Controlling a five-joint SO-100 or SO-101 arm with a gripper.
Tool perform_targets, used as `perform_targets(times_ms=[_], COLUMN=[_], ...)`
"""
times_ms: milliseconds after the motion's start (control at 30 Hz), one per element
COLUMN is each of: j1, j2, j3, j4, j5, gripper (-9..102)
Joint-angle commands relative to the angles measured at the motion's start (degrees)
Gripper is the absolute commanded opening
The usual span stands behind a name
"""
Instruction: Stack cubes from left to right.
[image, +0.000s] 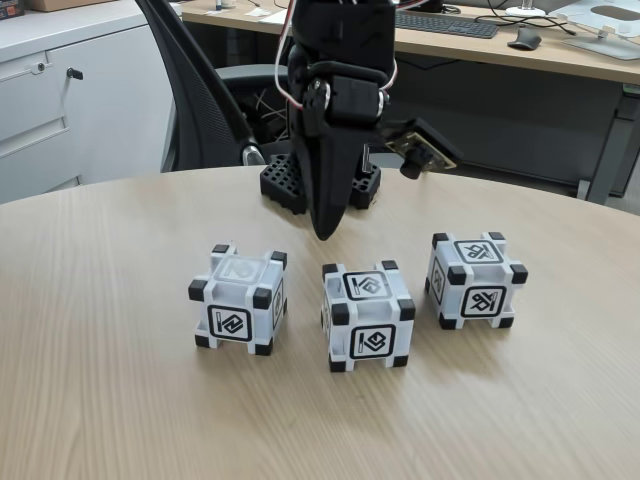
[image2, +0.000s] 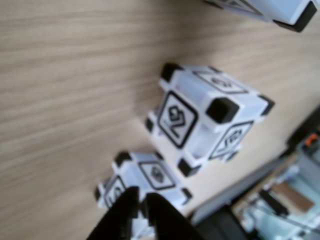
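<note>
In front of the gripper (image: 326, 232), which hangs over the wooden table (image: 100, 400) with its fingers pinched together on nothing, sits the middle cube (image: 367, 316). The left cube (image: 238, 299) and right cube (image: 475, 280) flank it, all three apart in a row in the fixed view.

arm (image: 335, 90): black plastic | wires: red, white | tool (image: 326, 232): black, tapered

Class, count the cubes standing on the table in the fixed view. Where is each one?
3, in a row on the wooden table: left cube, middle cube, right cube. None stacked; none appears hidden.
</note>
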Motion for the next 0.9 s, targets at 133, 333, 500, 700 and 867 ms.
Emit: perform_targets(times_ms=[133, 333, 500, 700, 867], j1=[0.62, 0.7, 0.7, 0.7, 0.79], j2=[-1.14, -3.69, -15.56, -33.84, -51.77], j3=[-1.05, -4.13, -13.71, -29.97, -44.47], j4=[-2.2, -13.54, -16.96, -16.26, -15.91], j5=[-1.67, -2.55, -0.88, 4.31, 8.79], gripper=[0, 0, 0, 0, 0])
